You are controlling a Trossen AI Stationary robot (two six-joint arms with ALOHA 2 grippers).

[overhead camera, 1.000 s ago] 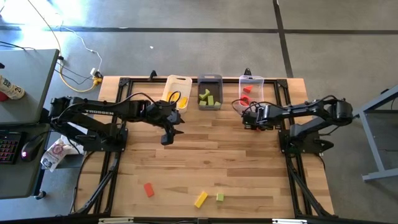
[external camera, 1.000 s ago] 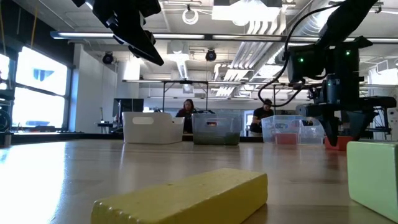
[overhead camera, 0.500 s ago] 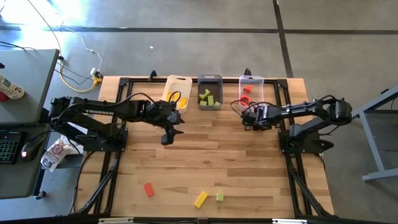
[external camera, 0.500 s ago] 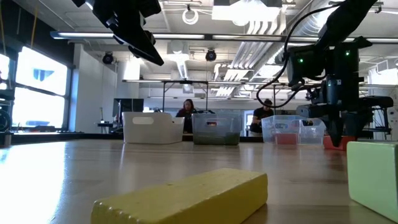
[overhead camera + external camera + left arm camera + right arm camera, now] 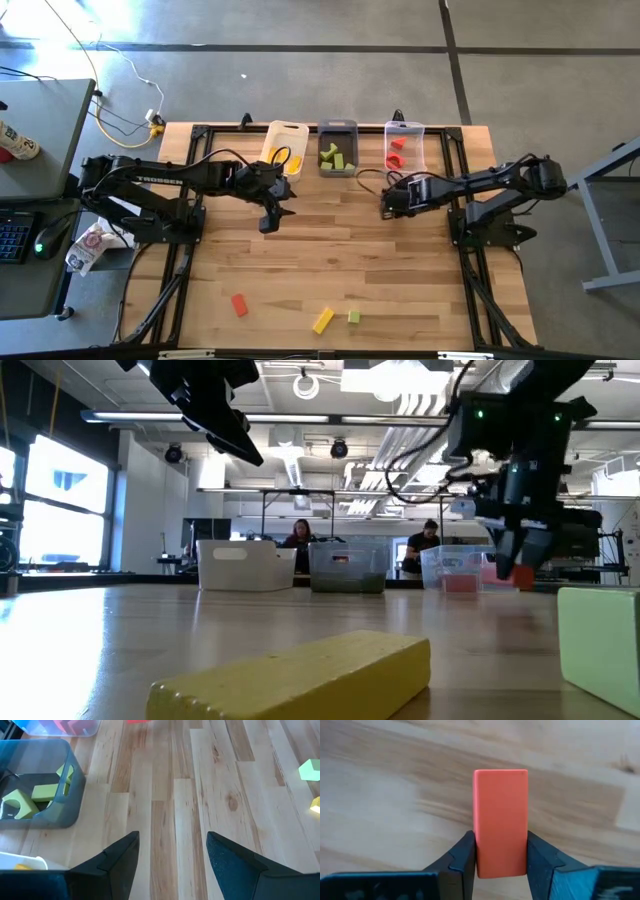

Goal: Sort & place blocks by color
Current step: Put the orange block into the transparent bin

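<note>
**Right gripper pinching a red block above the table; three blocks lying loose at the near edge**

White lettering reading TROSSEN is showing along the left arm [image 5: 160, 181]; no other writing is legible.

Three bins are sitting in a row at the table's far edge. The white bin [image 5: 284, 146] is holding yellow blocks [image 5: 293, 162], the grey bin [image 5: 337, 149] is holding light green blocks [image 5: 334, 156], and the clear bin [image 5: 404, 146] is holding red blocks [image 5: 396, 150].

The right gripper [image 5: 388, 203] is hanging above the boards just in front of the clear bin, its two fingers pressing on either side of an upright red block [image 5: 500, 822]. The left gripper [image 5: 270, 221] is hovering in front of the white bin with its fingers spread and nothing between them.

Near the table's front edge, another red block [image 5: 239, 305] is lying to the left, with a yellow block [image 5: 322, 320] and a small green block [image 5: 353, 317] just beside each other to its right.

The table [image 5: 330, 260] is showing pale wooden planks inside a black frame. A grey concrete floor is surrounding it, and a desk with a keyboard is standing off the left side. In the low view, two people are sitting behind the bins under exposed ceiling ducts.
</note>
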